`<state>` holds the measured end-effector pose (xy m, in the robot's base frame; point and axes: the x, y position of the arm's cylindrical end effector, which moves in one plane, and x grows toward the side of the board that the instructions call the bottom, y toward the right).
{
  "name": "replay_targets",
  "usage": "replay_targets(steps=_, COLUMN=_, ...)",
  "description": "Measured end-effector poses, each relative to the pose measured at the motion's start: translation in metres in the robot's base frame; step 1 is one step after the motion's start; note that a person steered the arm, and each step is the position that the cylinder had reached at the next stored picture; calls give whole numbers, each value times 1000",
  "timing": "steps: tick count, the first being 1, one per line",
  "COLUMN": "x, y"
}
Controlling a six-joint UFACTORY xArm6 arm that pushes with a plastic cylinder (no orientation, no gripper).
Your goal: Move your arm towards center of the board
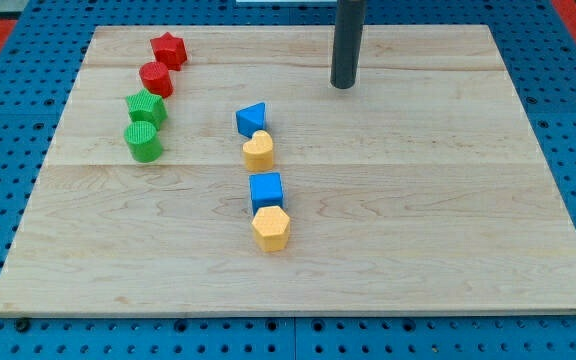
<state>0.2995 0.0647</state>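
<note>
My tip [343,86] rests on the wooden board [448,220] in the upper part of the frame, right of centre, touching no block; the rod ends in a plain tip with no claw, so there is nothing to stand apart or together. The centre of the board lies below and left of my tip. Upper left: a red star block [169,49], a red round block [156,78], a green ridged block [146,107] and a green cylinder [143,141] form a close column. Centre left: a blue triangular block [252,119] touches a yellow heart block [258,150]; below them, a blue cube [266,189] touches a yellow hexagonal block [271,228]
</note>
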Motion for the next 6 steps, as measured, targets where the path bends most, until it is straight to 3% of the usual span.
replay_targets(steps=1, x=-22, y=-9)
replay_targets(steps=3, x=-19, y=-20)
replay_targets(steps=4, x=19, y=-48)
replay_targets(steps=6, x=27, y=-68)
